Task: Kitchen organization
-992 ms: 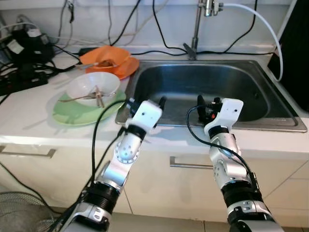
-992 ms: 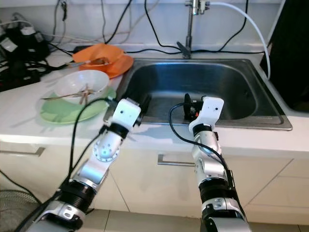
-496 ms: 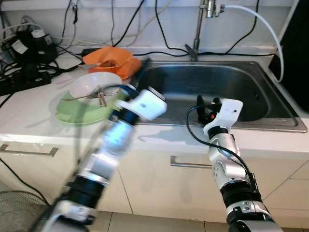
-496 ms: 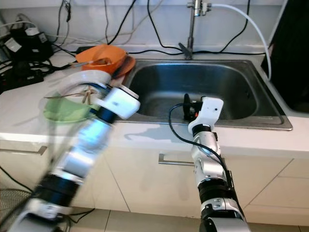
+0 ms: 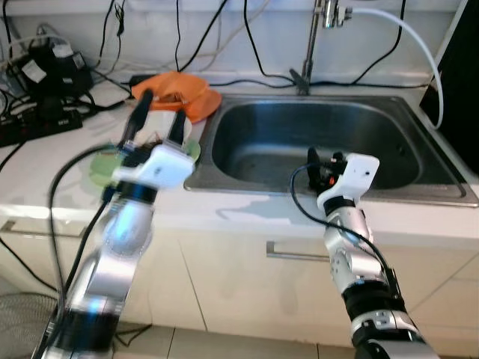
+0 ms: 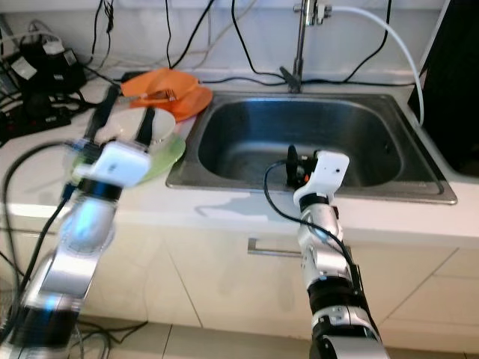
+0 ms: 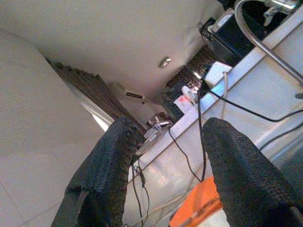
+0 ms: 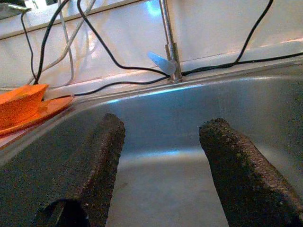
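Note:
A white bowl (image 5: 159,124) with utensils in it rests on a green plate (image 6: 171,150) on the counter left of the sink (image 5: 329,134). Behind them an orange bowl sits on an orange plate (image 5: 179,93). My left gripper (image 5: 163,108) is raised over the near side of the white bowl, fingers pointing up and open, holding nothing. The left wrist view looks between its fingers (image 7: 106,165) at the ceiling, with orange (image 7: 199,208) at the edge. My right gripper (image 5: 320,158) hovers at the sink's front rim, open and empty, its fingers (image 8: 90,161) pointing into the basin.
A faucet (image 5: 320,30) with a white hose (image 5: 404,37) stands behind the sink. Power strips and tangled black cables (image 5: 45,71) crowd the back left counter. A drawer handle (image 5: 296,251) lies below the counter edge. A dark appliance (image 5: 460,67) stands at the far right.
My left arm has swung left from the sink's front left corner and risen in front of the white bowl, fingers now pointing up. The right arm has stayed put.

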`<state>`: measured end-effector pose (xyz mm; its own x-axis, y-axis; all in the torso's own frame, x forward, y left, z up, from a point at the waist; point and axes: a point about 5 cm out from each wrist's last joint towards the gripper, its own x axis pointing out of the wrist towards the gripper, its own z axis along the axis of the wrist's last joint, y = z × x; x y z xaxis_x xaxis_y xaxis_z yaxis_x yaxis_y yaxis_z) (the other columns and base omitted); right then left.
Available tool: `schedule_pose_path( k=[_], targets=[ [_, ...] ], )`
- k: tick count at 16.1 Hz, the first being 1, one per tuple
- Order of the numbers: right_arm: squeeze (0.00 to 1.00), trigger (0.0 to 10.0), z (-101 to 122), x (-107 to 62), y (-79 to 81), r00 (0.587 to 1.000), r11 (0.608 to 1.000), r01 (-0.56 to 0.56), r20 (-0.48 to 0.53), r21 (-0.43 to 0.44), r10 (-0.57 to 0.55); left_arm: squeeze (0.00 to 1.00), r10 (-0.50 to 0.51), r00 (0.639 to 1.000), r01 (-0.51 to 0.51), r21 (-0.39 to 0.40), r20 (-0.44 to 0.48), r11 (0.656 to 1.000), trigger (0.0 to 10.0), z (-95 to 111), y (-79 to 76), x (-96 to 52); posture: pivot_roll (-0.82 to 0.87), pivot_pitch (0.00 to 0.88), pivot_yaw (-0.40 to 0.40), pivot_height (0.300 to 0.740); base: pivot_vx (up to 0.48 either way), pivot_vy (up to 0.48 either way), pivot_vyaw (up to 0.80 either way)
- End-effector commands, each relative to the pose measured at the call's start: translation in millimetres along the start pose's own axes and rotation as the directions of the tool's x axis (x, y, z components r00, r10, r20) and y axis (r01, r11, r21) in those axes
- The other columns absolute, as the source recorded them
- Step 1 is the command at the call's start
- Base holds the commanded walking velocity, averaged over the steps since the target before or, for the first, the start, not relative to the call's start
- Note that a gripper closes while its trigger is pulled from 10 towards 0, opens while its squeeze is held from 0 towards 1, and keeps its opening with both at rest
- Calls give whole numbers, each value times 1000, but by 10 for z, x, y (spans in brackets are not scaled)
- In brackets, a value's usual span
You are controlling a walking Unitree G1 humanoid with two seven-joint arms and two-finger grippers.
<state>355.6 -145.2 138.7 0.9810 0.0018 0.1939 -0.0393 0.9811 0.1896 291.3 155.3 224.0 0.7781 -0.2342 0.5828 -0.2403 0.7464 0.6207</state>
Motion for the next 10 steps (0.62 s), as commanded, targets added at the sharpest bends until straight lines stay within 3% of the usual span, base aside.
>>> schedule_pose_path(
  k=[1,4,10],
  targets=[
    [0,10000,17,21,17,1000,1000,-4,9,7,4,0,-12,1000,12,-7,25,1000,10000,74,28,-16,46,0,50,740,0,0,0],
    [0,10000,20,36,40,1000,1000,-6,13,15,6,0,-96,995,97,-30,10,995,10000,132,-101,-250,63,0,45,740,0,0,0],
    [0,10000,18,38,56,1000,1000,-11,16,14,11,0,-151,987,149,-43,-61,988,10000,-54,-219,-385,60,0,45,740,0,0,0]
  ],
)
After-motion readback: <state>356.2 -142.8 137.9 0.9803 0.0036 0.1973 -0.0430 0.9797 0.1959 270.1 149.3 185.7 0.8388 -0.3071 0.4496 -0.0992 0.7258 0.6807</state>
